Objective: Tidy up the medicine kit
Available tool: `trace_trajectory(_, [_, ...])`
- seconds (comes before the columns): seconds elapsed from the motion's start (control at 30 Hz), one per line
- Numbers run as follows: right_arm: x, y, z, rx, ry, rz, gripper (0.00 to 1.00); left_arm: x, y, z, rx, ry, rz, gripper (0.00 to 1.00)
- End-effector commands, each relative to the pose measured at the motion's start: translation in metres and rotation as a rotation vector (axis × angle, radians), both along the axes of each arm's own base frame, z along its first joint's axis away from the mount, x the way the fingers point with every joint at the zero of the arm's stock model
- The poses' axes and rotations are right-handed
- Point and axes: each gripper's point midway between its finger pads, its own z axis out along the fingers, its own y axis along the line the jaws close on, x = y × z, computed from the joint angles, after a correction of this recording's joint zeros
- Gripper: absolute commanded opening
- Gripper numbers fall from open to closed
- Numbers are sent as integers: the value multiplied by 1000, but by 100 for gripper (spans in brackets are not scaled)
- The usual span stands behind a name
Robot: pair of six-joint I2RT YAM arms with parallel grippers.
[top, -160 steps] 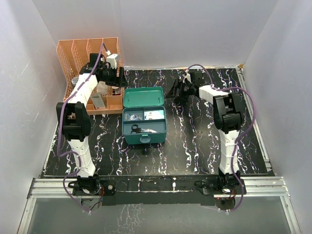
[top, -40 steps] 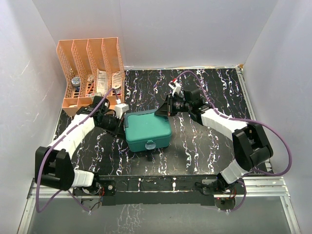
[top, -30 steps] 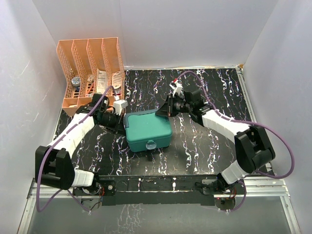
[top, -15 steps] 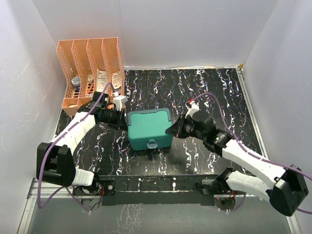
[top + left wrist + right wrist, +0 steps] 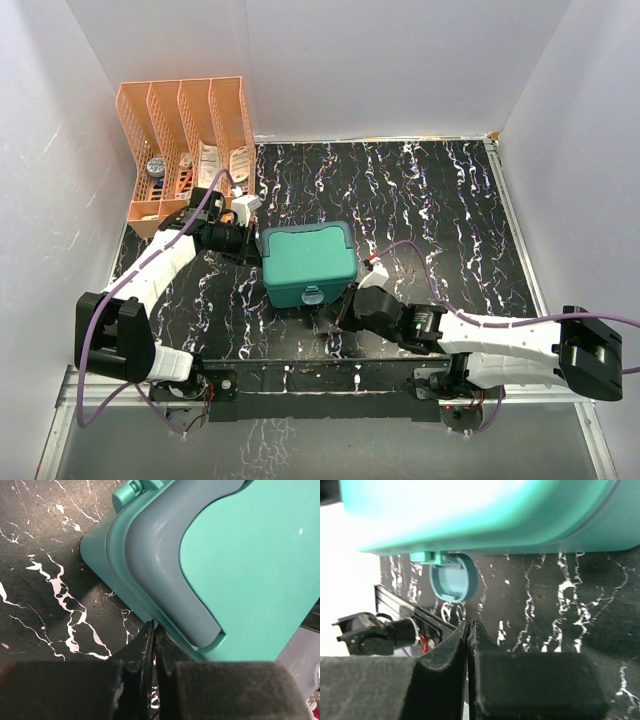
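Right gripper (image 5: 468, 626) pinched together, empty, low just before latch (image 5: 449, 581). Medicine kit (image 5: 308, 255) on bench (image 5: 440, 200), lid down; seemingly packed. Left gripper (image 5: 152, 632) closed, empty, against its left edge. Probably left: latch check. Some items in orange rack (image 5: 185, 115) behind.
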Motion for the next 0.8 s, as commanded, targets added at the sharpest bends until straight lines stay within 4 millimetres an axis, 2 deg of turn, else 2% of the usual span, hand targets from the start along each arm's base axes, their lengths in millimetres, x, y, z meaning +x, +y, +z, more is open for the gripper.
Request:
trace_trajectory(0.0, [21,5,34,164,-65,-180,0,3,-7,15,-41,-33,-14,0])
trace_trajectory(0.47, [25,3,18,196,-46,-275,0,7,-9,24,-51,-46,-14,0])
trace_trajectory(0.77, [27,13,23,268,-60,-270,0,11,-10,30,-55,-57,-13,0])
